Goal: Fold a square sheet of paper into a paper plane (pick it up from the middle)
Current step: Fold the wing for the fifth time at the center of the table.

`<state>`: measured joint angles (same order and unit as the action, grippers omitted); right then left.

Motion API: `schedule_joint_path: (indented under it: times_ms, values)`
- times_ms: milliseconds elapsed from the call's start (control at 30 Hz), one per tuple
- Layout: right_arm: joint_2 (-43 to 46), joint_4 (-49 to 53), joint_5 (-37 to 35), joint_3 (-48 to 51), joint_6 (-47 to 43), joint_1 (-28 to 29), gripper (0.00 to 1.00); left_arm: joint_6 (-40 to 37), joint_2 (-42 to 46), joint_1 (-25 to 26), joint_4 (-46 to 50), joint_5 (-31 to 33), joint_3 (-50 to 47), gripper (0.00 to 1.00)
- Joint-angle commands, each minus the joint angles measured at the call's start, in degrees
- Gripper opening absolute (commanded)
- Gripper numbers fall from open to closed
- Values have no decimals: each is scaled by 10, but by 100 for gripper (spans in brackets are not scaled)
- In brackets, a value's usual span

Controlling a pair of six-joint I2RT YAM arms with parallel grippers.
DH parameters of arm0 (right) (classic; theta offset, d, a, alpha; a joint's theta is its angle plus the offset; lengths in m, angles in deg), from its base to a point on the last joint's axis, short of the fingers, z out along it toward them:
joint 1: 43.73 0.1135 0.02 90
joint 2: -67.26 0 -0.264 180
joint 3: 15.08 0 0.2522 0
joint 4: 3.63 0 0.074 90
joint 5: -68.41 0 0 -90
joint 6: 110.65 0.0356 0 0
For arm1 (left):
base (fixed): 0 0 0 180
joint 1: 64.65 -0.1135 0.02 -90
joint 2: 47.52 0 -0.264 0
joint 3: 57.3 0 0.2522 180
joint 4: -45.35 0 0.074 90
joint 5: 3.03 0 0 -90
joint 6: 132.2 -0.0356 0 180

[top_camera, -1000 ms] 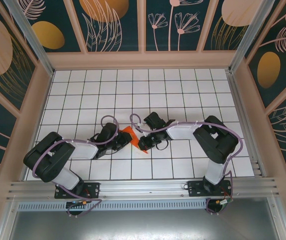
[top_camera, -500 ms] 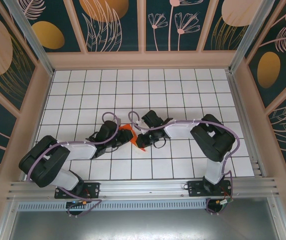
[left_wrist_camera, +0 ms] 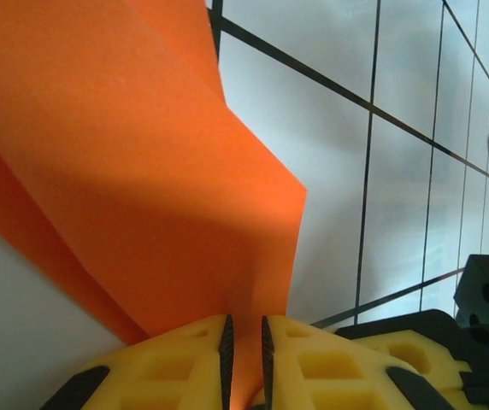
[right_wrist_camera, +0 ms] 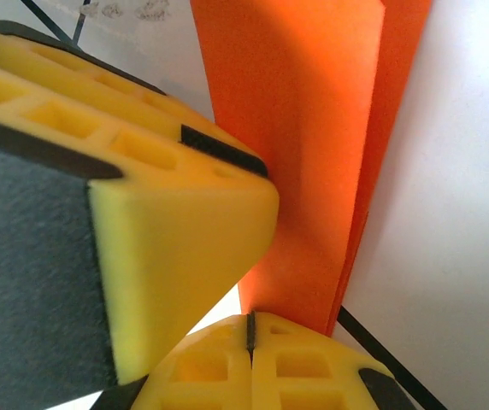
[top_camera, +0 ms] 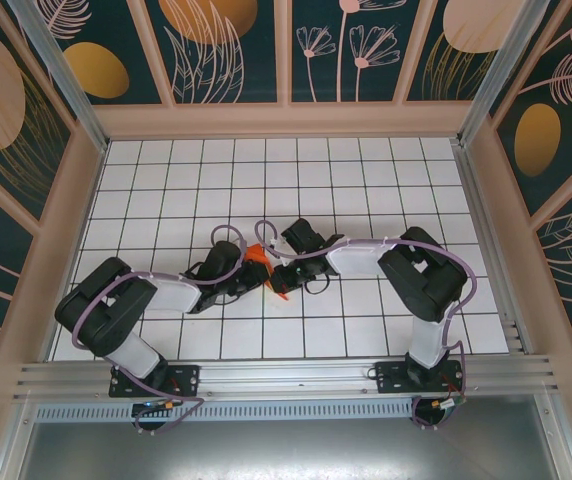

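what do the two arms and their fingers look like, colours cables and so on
The left arm and right arm have white shells, bulky black joints and black bases. A thin lilac cable loops along each. The fingers are chunky yellow blocks with moulded recesses and black trim.

The white left arm [top_camera: 156,295] and right arm [top_camera: 366,258] bend inward, nearly meeting. The left yellow-padded pincer [left_wrist_camera: 244,333] is closing on and the right pincer [right_wrist_camera: 250,329] (pads pressed tight) clamps the folded orange-red paper sheet [left_wrist_camera: 142,171].

a white bench [top_camera: 386,170] with black lines making squares. dark walls [top_camera: 421,45] around it have flowers and gold circles.
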<state>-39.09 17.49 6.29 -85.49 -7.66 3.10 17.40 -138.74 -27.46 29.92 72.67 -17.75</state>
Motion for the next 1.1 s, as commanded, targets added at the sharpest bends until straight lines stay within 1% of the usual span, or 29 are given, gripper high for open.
schedule_joint_path:
  times_ms: [0, 167, 367, 633, 1067]
  values:
    - [12, -9, -8, -3, -1, -3, 0, 2, -16, 1, 39, 24, 8, 19]
    - [42, -7, -1, 7, 3, -2, 0, 9, -26, 1, 60, 41, 0, 15]
    - [38, 0, 1, 24, 4, -2, 0, 12, -27, 1, 90, 63, 3, 11]
    - [31, 24, 0, 36, -5, 1, 0, 24, -26, 1, 112, 82, 1, 9]
    - [54, 54, -7, 72, -13, 5, 0, 47, -40, 1, 145, 111, -1, 6]
